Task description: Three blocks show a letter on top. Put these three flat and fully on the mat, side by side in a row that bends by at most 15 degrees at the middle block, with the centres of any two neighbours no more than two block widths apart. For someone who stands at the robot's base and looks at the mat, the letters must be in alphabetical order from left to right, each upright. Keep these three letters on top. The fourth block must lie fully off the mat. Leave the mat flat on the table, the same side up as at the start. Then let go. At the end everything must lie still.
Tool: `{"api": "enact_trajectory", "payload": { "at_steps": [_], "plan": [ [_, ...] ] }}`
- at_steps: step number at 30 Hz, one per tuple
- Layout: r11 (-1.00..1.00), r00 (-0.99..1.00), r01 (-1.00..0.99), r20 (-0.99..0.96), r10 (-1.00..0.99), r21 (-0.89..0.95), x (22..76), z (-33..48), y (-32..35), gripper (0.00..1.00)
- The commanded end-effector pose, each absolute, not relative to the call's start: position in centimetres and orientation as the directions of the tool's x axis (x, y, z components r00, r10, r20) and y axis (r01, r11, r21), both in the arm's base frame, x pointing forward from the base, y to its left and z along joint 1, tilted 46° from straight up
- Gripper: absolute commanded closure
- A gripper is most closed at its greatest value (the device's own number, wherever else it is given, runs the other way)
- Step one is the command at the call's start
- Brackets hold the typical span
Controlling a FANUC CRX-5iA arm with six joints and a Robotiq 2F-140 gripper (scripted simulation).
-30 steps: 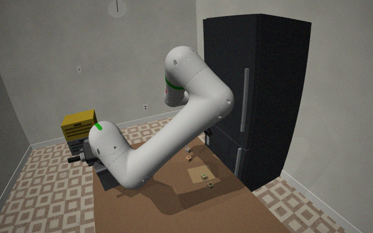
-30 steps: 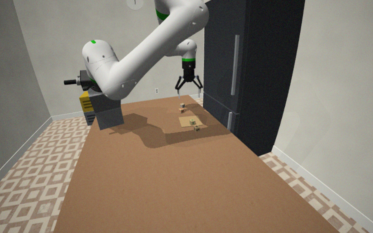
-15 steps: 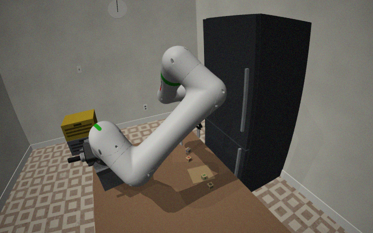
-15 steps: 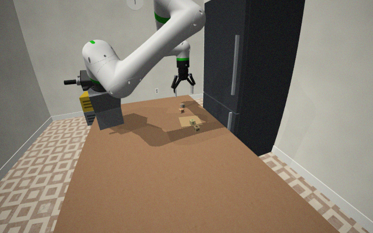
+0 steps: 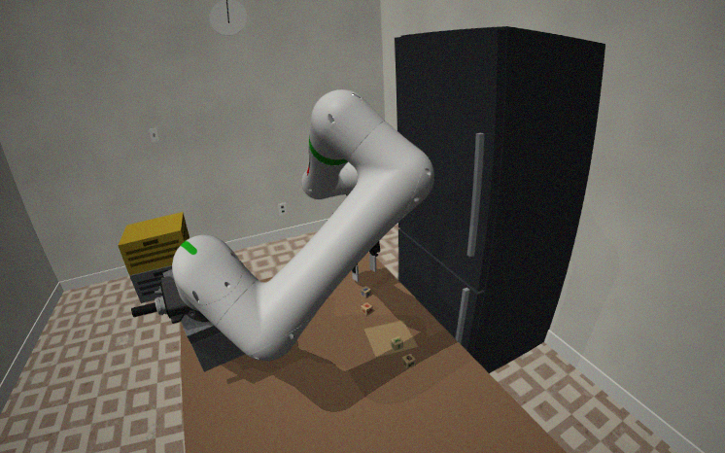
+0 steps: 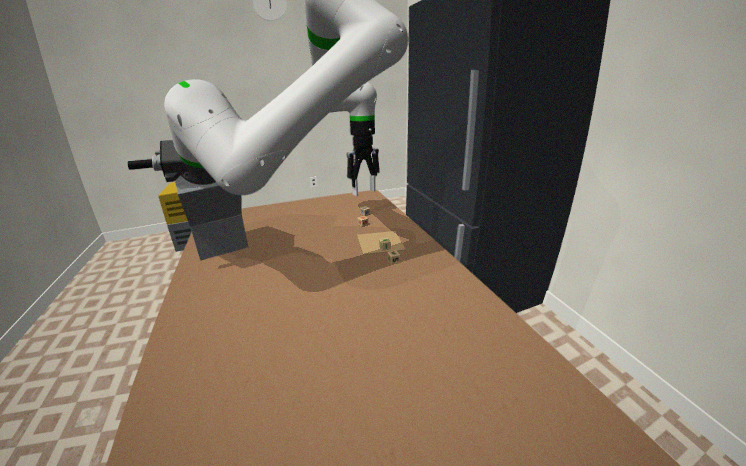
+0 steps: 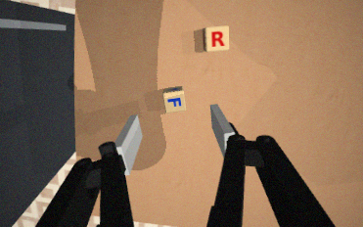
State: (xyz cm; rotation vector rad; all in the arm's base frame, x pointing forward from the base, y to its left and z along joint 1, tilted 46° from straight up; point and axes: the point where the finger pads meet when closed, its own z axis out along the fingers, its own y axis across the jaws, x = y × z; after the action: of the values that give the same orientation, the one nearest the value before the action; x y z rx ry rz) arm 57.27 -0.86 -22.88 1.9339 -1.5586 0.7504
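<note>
The block with a blue F [image 7: 174, 100] lies on the brown table, and the block with a red R [image 7: 217, 38] lies a short way nearer the mat. My gripper [image 7: 175, 120] hangs above the F block, its fingers half apart with nothing between them. In the top view the gripper [image 5: 364, 269] is over the F block [image 5: 365, 292], with the R block [image 5: 366, 307] beside it. The tan mat [image 5: 391, 337] holds a block with a green mark [image 5: 397, 342] near its edge. A fourth, darker block [image 5: 408, 360] lies just off the mat.
A tall dark fridge [image 5: 495, 186] stands close along the table's side next to the blocks. The arm's grey base [image 6: 213, 222] and a yellow box [image 5: 154, 241] are at the far end of the table.
</note>
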Motion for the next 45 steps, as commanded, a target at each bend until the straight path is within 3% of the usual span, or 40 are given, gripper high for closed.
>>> {"api": "enact_trajectory", "payload": {
  "at_steps": [1,45],
  "plan": [
    [-0.185,0.176,-0.980,0.712,-0.680,0.065,57.28,-22.88,-0.83,0.60],
    [-0.185,0.176,-0.981,0.712,-0.680,0.066,57.38,-23.49,-1.45,0.60]
  ]
}}
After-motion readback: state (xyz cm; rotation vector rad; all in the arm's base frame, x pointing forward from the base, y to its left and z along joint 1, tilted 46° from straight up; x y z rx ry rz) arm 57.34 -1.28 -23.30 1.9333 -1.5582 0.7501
